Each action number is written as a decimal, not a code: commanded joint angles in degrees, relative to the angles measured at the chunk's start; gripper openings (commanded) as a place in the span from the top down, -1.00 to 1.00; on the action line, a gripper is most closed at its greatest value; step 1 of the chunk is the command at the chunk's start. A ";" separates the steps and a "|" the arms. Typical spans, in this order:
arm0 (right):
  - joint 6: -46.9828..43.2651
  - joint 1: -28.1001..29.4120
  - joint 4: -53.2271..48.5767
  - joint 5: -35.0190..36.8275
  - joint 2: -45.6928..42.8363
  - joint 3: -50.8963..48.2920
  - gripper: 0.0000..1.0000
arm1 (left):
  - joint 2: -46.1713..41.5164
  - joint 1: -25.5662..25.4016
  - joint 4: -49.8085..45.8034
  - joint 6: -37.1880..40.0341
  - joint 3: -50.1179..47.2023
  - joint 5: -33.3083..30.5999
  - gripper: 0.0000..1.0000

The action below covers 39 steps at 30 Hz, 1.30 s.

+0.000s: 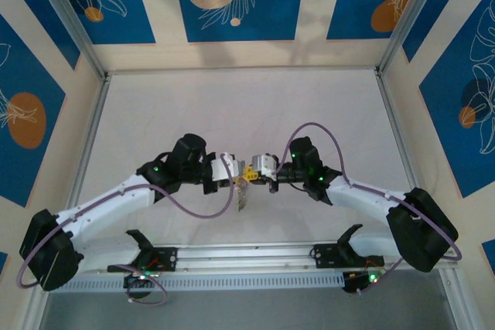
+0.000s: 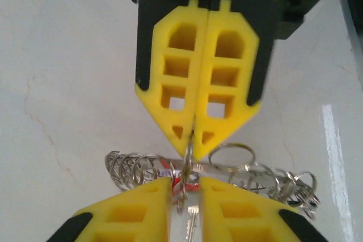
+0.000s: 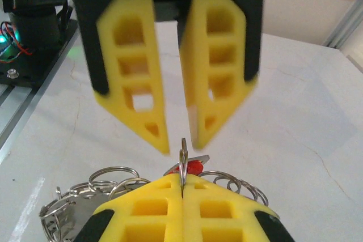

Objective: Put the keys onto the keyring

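Grip: right end effector [image 3: 182, 181] is pinching fully shut on a thin loop of the keyring [image 3: 116, 175], and the loop is standing on edge out of its fingertips.
Spread: the keyring's small silvery rings are fanning out to either side of the pinch, just below it.
Load: keys [image 3: 194, 166] are bunching at the pinched loop, a red head touching or just beside it; a slim shank is dangling lower.
Facing tool: left end effector [image 3: 180, 143] is pointing nose to nose at the right one, its jaws standing apart and gripping nothing.
Relation: the loop is sitting straight ahead of the left end effector, edge-on and in line with its gap, long axis upright.
Judgement: the left arm, being the free one, is probably lining up to take a key or ring; a sideways drift would be risking a miss.
Background: pale desk [image 3: 295, 94] is lying beyond and below both tools.
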 commanded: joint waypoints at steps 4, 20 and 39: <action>5.86 -1.66 13.20 -8.52 -1.80 -2.23 1.00 | -2.28 -0.69 5.90 -0.37 -3.11 1.94 0.56; 8.82 -0.52 19.03 -11.64 1.11 -3.06 1.00 | -4.10 -0.73 13.83 -3.50 -6.25 4.22 0.58; 10.04 -0.34 23.17 -11.67 5.18 -3.12 1.00 | -3.64 -0.69 13.12 -2.78 -6.89 7.29 0.48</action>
